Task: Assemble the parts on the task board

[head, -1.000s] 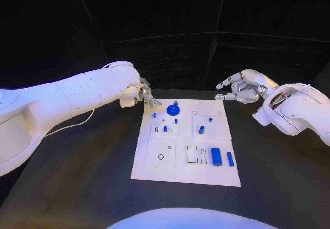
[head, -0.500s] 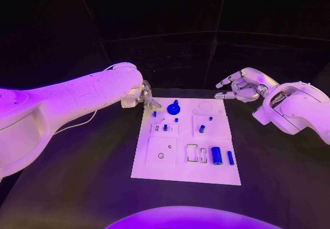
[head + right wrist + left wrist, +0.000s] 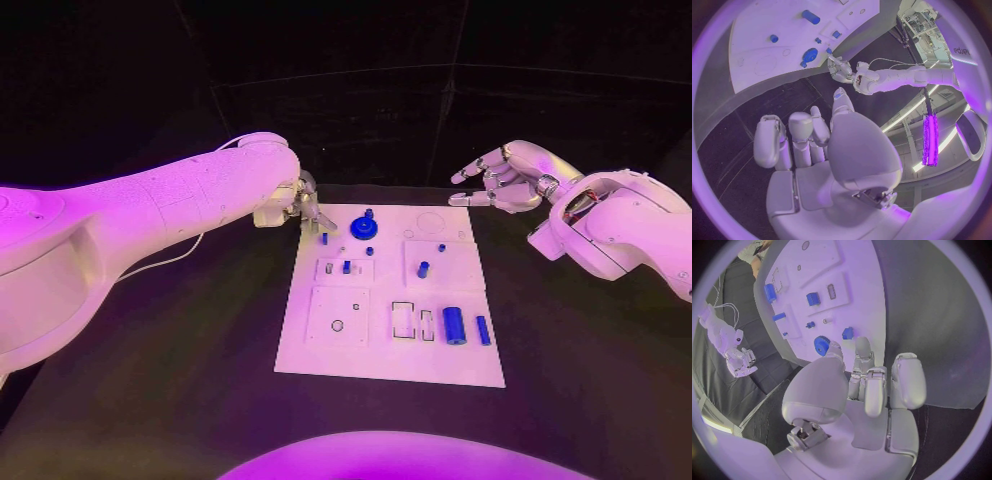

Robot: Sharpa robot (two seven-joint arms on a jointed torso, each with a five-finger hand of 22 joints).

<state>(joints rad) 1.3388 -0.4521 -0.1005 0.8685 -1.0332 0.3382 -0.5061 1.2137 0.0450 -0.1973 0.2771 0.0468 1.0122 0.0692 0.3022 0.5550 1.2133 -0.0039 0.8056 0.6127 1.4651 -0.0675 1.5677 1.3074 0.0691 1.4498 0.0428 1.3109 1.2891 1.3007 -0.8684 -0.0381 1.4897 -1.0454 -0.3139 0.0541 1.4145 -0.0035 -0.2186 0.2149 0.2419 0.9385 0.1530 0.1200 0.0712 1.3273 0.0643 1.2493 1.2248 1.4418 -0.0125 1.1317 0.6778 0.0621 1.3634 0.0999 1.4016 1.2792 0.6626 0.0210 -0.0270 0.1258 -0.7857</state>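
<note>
Fingers of left hand partly curled, holding nothing, at far-left corner of task board. Blue gear part just beside, toward 4 o'clock. Right hand partly curled, empty, farther.

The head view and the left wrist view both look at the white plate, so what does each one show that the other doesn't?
Head view alone: both arms at once, the whole task board with its near edge, and the large blue cylinder lying beside a thinner blue piece in the near right part.

Left wrist view alone: the left hand from behind, palm and fingers close up, holding nothing, fingertips at the board's far corner.

Both: the board, the round blue gear, several small blue parts, and the right hand hovering off the board.
</note>
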